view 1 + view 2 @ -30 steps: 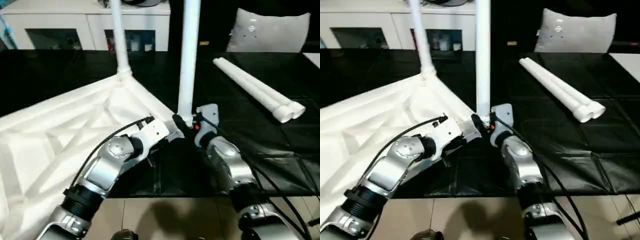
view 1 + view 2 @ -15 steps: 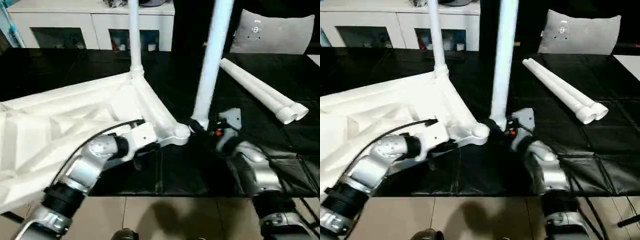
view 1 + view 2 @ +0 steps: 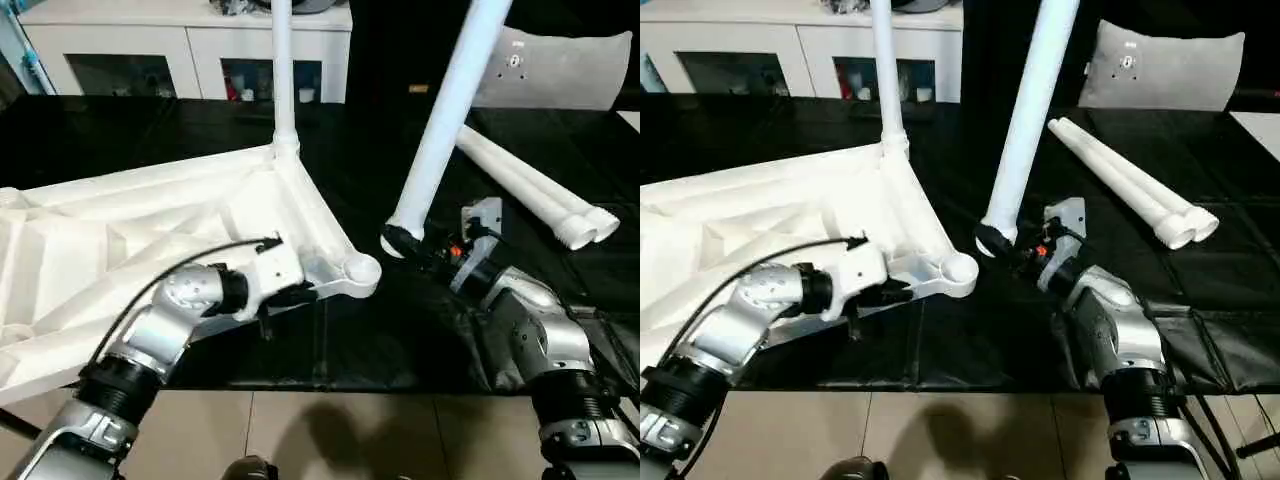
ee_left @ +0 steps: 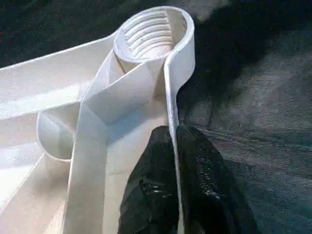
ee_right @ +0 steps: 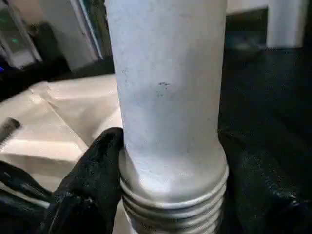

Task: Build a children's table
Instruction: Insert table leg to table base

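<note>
The children's table top [image 3: 130,250] lies upside down at the left, ribbed underside up. One white leg [image 3: 283,70] stands upright in its far corner socket. The near corner socket [image 3: 362,270] has no leg in it. My left gripper [image 4: 173,134] is shut on the top's rim wall just left of that socket [image 4: 148,34]. My right gripper [image 3: 408,245] is shut on the threaded end of a second leg [image 3: 445,120], which leans to the right, its end a little to the right of the near socket. Black fingers [image 5: 92,165] flank that leg [image 5: 165,73] just above its threads.
Two more white legs [image 3: 530,190] lie side by side on the black mat [image 3: 400,340] at the right. A grey-white cushion [image 3: 560,70] stands behind them. A white cabinet [image 3: 180,50] runs along the back. Tiled floor [image 3: 330,430] shows below the mat's near edge.
The leg in my right gripper stood upright at the near corner socket; now it leans right with its end off the socket. The camera has also shifted.
</note>
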Tool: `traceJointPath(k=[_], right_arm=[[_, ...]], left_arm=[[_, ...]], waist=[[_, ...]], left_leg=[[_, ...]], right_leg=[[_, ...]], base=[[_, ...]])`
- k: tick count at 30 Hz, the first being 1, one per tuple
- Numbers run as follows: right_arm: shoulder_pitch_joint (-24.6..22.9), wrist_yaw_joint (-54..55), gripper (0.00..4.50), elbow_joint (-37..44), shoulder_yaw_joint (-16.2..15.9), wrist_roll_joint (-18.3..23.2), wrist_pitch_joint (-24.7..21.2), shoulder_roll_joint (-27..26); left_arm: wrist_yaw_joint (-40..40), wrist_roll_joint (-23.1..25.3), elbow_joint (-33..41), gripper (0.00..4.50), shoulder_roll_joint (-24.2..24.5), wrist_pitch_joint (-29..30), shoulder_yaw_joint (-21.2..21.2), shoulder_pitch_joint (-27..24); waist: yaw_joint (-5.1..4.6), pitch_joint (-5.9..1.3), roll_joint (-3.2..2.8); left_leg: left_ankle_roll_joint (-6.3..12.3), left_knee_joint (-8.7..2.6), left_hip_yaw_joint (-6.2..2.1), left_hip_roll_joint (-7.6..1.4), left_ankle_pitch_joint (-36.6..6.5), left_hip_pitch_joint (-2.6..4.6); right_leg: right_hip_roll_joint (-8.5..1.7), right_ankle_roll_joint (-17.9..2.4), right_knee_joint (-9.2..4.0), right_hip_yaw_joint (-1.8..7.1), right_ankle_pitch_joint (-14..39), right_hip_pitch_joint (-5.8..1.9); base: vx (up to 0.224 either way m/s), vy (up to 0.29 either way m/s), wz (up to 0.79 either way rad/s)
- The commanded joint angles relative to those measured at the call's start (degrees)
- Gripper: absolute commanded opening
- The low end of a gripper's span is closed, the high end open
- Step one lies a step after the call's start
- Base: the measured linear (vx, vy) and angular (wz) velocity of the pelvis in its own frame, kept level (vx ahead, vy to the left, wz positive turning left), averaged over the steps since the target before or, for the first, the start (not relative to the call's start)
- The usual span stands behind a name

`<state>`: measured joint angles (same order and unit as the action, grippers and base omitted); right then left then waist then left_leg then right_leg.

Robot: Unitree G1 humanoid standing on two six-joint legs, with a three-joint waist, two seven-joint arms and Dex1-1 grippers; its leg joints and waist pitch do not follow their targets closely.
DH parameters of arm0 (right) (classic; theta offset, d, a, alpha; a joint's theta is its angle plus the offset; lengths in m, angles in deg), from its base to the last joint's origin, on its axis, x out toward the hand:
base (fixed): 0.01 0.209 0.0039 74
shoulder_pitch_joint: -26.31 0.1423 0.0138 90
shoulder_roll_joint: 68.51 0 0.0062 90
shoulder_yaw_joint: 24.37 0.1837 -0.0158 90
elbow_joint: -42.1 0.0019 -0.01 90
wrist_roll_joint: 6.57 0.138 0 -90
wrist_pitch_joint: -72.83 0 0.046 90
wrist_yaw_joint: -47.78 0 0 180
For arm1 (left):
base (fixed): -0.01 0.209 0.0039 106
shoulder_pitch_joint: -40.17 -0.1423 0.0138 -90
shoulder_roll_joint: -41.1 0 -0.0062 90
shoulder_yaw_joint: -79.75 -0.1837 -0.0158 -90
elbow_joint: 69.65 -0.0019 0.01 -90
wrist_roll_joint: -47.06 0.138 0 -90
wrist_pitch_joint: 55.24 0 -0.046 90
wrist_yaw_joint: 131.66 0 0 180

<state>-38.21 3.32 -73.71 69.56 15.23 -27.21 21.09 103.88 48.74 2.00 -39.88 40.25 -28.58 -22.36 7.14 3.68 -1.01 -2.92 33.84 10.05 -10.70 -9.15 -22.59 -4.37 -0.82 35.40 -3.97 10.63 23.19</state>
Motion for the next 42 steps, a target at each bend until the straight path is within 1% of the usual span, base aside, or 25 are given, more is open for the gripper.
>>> traceJointPath(k=[1,3,5,6,7,8,10,11,12,15,16,17,19,20,21,22,23,26,27,30,32,33,36,38,42], right_arm=[[0.1,1.4,2.66,3.8,-0.3,0.0,-2.0,0.4],[-0.3,1.6,2.66,5.0,-0.3,0.5,-2.9,0.4],[-1.5,1.8,2.66,7.8,-0.7,1.2,-5.0,0.5],[-2.0,1.7,2.66,8.8,-0.8,1.5,-5.8,0.7],[-2.5,1.6,2.66,9.4,-1.0,1.3,-6.7,0.9],[-2.6,1.5,2.66,9.5,-1.1,1.2,-6.9,0.9],[-3.0,1.3,2.66,10.3,-1.4,1.0,-8.5,1.4],[-3.0,1.0,2.66,10.5,-1.5,1.3,-9.1,1.6],[-3.2,-0.1,2.66,11.3,-1.8,1.9,-11.3,2.3],[-3.4,-1.9,2.66,12.2,-2.4,2.8,-13.9,3.5],[-3.4,-1.9,2.66,12.2,-2.4,2.8,-13.9,3.5],[-3.5,-2.9,2.66,12.9,-2.4,4.0,-15.7,4.0],[-3.7,-3.9,2.66,14.1,-2.5,5.1,-17.5,4.6],[-4.2,-5.6,2.66,15.5,-2.7,6.3,-18.9,5.3],[-4.2,-5.6,2.66,15.5,-2.7,6.3,-18.9,5.3],[-4.3,-6.4,2.66,16.1,-2.8,6.6,-19.4,5.6],[-4.6,-7.4,2.66,16.8,-3.0,6.7,-19.5,6.0],[-4.8,-8.0,2.66,17.4,-2.7,7.1,-19.7,6.1],[-4.8,-7.9,2.66,17.5,-2.6,7.1,-19.7,6.0],[-5.0,-7.7,2.66,18.0,-2.2,7.5,-19.8,5.8],[-5.4,-8.3,2.66,19.0,-2.8,7.5,-19.7,5.9],[-5.6,-8.8,2.66,19.9,-3.1,7.6,-19.7,5.7],[-5.6,-9.2,2.66,20.7,-3.4,7.6,-19.4,5.3],[-5.7,-9.5,2.66,21.1,-4.1,7.0,-18.4,5.1],[-5.5,-9.8,2.66,19.5,-5.9,5.1,-16.7,4.9]], left_arm=[[1.7,-2.8,2.1,0.67,0.1,-1.2,2.1,2.0],[1.8,-3.4,2.2,0.89,0.0,-1.0,2.6,2.1],[1.9,-5.2,2.4,1.02,-0.3,0.1,4.1,2.5],[2.1,-6.1,2.5,1.02,-0.5,0.5,4.5,2.8],[2.4,-7.4,2.9,1.09,-0.9,1.4,5.2,3.0],[2.4,-7.7,2.9,1.26,-1.1,1.6,5.4,3.1],[3.4,-10.1,3.7,1.37,-1.9,3.2,6.5,3.7],[3.8,-11.2,4.1,1.37,-2.3,4.1,7.0,4.0],[4.1,-14.3,5.2,1.43,-3.4,7.3,8.4,4.9],[4.2,-18.0,6.3,1.74,-4.7,11.5,10.2,6.0],[4.2,-18.0,6.3,1.74,-4.7,11.5,10.2,6.0],[4.3,-20.8,7.0,1.94,-5.5,14.4,11.3,6.5],[3.8,-22.9,7.8,2.04,-6.4,16.8,12.2,7.0],[3.7,-26.3,9.1,2.15,-7.5,20.2,13.3,7.5],[3.7,-26.3,9.1,2.24,-7.5,20.2,13.3,7.5],[4.0,-27.5,9.8,2.24,-7.8,21.7,13.5,7.6],[4.1,-29.2,11.3,2.46,-8.2,23.5,13.8,7.6],[3.4,-29.1,12.2,2.59,-8.4,24.7,13.7,7.7],[3.1,-28.9,12.1,2.69,-8.5,24.8,13.6,7.8],[2.3,-29.0,12.4,2.89,-8.7,25.9,13.6,7.9],[1.6,-29.7,13.3,3.02,-8.9,27.1,13.4,7.7],[0.1,-29.3,13.7,3.23,-9.2,27.8,12.9,7.7],[-2.6,-27.9,12.9,3.29,-10.0,27.9,12.8,8.0],[-5.8,-26.8,11.1,3.29,-11.4,27.7,13.4,8.9],[-7.1,-30.3,11.6,3.29,-14.3,30.7,15.0,9.7]], waist=[[0.1,-4.63,0.69],[0.0,-4.58,0.54],[0.01,-4.57,0.65],[-0.02,-4.55,-0.1],[-0.09,-4.6,0.18],[0.02,-4.72,-0.08],[0.07,-4.66,0.0],[0.03,-4.63,-0.12],[0.09,-4.66,-0.27],[0.27,-4.63,-0.11],[0.24,-4.5,-0.06],[0.22,-4.56,-0.24],[0.24,-4.56,-0.06],[0.24,-4.61,-0.35],[0.34,-4.63,-0.24],[0.43,-4.64,-0.48],[0.48,-4.72,-0.65],[0.42,-4.59,-0.45],[0.34,-4.53,-0.21],[0.38,-4.49,-0.25],[0.39,-4.55,-0.25],[0.41,-4.59,-0.17],[0.52,-4.62,-0.22],[0.54,-4.55,-0.27],[1.15,-4.61,0.1]], left_leg=[[1.87,-3.63,-0.51,-2.33,-9.2,1.3],[1.83,-3.7,-0.52,-2.43,-9.6,1.35],[1.77,-3.7,-0.53,-2.39,-9.8,1.35],[1.53,-3.67,-0.49,-2.34,-10.5,1.44],[1.52,-3.68,-0.51,-2.33,-10.4,1.39],[1.28,-3.66,-0.58,-2.34,-10.0,1.36],[0.96,-3.66,-0.53,-2.28,-10.7,1.43],[0.75,-3.7,-0.57,-2.29,-11.3,1.37],[0.53,-3.66,-0.63,-2.29,-11.7,1.41],[0.72,-3.51,-0.54,-2.27,-11.4,1.41],[0.82,-3.56,-0.58,-2.26,-11.7,1.34],[0.67,-3.47,-0.5,-2.15,-12.0,1.48],[1.02,-3.48,-0.6,-2.17,-11.4,1.29],[0.97,-3.43,-0.64,-2.16,-11.2,1.28],[1.12,-3.31,-0.53,-2.16,-11.1,1.34],[1.07,-3.31,-0.63,-2.2,-11.1,1.32],[1.09,-3.28,-0.62,-2.19,-11.1,1.33],[1.07,-3.4,-0.69,-2.17,-11.8,1.32],[1.08,-3.42,-0.65,-2.11,-11.8,1.32],[0.73,-3.49,-0.71,-2.16,-12.2,1.48],[0.64,-3.51,-0.73,-2.19,-12.0,1.45],[0.71,-3.47,-0.74,-2.21,-11.6,1.4],[1.13,-3.39,-0.77,-2.21,-10.9,1.31],[1.09,-3.39,-0.7,-2.18,-11.4,1.3],[0.85,-3.33,-0.7,-2.14,-10.7,1.3]], right_leg=[[-4.23,-11.5,-3.83,2.65,9.9,-2.78],[-4.09,-11.4,-3.79,2.65,9.6,-2.72],[-4.13,-11.2,-3.71,2.65,9.8,-2.77],[-4.0,-11.0,-3.97,2.69,9.9,-2.6],[-3.98,-10.9,-3.91,2.68,9.5,-2.78],[-4.01,-11.2,-3.75,2.65,8.6,-2.85],[-4.0,-11.7,-3.81,2.62,8.9,-2.82],[-4.06,-11.9,-3.92,2.61,9.5,-2.86],[-4.12,-11.9,-3.92,2.6,10.0,-2.88],[-3.97,-12.7,-3.79,2.56,9.1,-3.0],[-4.0,-12.5,-3.96,2.57,9.7,-2.99],[-3.99,-12.4,-3.88,2.57,10.2,-3.07],[-3.94,-12.3,-3.97,2.53,10.0,-3.18],[-3.95,-12.2,-3.94,2.51,10.0,-3.19],[-3.95,-12.4,-4.02,2.54,9.6,-3.26],[-3.94,-12.4,-3.9,2.51,9.5,-3.23],[-3.87,-12.6,-3.83,2.48,9.1,-3.18],[-3.81,-12.3,-4.17,2.43,10.3,-3.23],[-3.76,-11.8,-4.3,2.45,11.0,-3.21],[-3.87,-10.8,-4.49,2.47,13.6,-3.14],[-3.88,-10.6,-4.45,2.48,13.4,-3.18],[-3.86,-10.6,-4.35,2.49,12.6,-3.21],[-3.82,-10.8,-4.25,2.46,11.1,-3.24],[-3.77,-10.6,-4.43,2.47,11.7,-3.16],[-3.97,-10.3,-4.44,2.46,12.8,-3.18]], base=[[0.0,0.0,0.0],[0.0,0.0,0.0],[0.0,0.0,0.0],[0.0,0.0,0.0],[0.0,0.0,0.0],[0.0,0.0,0.0],[0.0,0.0,0.0],[0.0,0.0,0.0],[0.0,0.0,0.0],[0.0,0.0,0.0],[0.0,0.0,0.0],[0.0,0.0,0.0],[0.0,0.0,0.0],[0.0,0.0,0.0],[0.0,0.0,0.0],[0.0,0.0,0.0],[0.0,0.0,0.0],[0.0,0.0,0.0],[0.0,0.0,0.0],[0.0,0.0,0.0],[0.0,0.0,0.0],[0.0,0.0,0.0],[0.0,0.0,0.0],[0.0,0.0,0.0],[0.0,0.0,0.0]])
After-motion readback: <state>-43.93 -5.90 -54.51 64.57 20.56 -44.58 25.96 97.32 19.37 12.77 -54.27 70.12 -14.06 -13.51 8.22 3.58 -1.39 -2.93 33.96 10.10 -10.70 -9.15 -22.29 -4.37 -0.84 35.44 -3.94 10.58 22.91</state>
